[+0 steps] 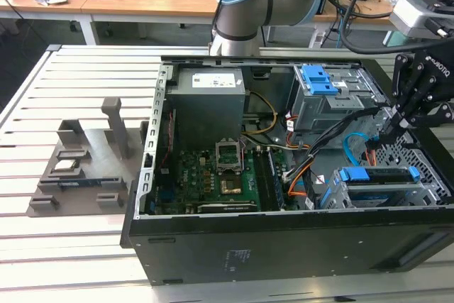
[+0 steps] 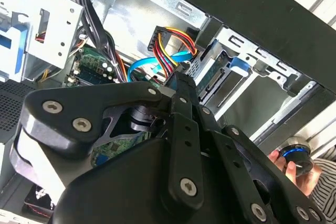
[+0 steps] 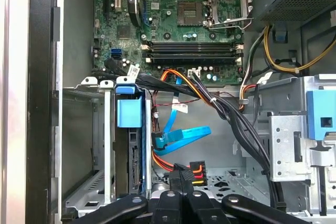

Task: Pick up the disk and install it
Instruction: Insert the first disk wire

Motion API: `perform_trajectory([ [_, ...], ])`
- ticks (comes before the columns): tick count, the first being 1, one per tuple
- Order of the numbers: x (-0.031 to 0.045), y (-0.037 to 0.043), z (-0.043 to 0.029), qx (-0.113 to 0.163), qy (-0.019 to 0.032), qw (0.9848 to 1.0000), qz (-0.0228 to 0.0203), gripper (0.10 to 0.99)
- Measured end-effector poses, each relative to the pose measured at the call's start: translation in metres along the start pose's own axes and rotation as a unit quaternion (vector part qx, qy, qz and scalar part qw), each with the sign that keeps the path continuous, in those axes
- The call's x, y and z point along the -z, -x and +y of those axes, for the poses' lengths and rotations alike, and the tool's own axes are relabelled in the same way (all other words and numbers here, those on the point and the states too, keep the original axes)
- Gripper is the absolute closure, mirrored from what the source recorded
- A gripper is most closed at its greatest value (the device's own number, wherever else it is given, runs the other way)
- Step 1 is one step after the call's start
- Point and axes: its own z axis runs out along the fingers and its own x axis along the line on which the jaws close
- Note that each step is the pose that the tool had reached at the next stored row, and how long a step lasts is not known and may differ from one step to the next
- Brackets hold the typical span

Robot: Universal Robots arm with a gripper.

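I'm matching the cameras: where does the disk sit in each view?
Exterior view: the disk sits in the metal cage, exterior view's lower right.
First wrist view: in the cage beside the light-blue cable.
Second wrist view: in the cage beyond that cable.
Shared landmark: the cable.

White lettering marks the gripper [image 1: 384, 133]; no other print is legible.

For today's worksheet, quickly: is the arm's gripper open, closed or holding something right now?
Gripper: closed and empty, near the small black plastic cable connector with red, yellow and orange wires.
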Motion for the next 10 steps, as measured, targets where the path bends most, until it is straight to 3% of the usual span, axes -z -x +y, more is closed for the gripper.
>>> perform_trajectory([
  [2,0.0,0.0,0.0,0.0,0.0,1.0,0.0,0.973],
  [5,0.0,0.0,0.0,0.0,0.0,1.0,0.0001,0.792],
  [6,0.0,0.0,0.0,0.0,0.0,1.0,0.0001,0.792],
  [8,-0.0001,0.0,0.0,0.0,0.0,1.0,0.0003,0.667],
  [9,-0.0007,0.0001,0.0,0.0,0.0,1.0,0.0012,0.667],
  [10,-0.0017,0.0001,-0.0001,0.0,-0.0001,1.0,0.0051,0.667],
])
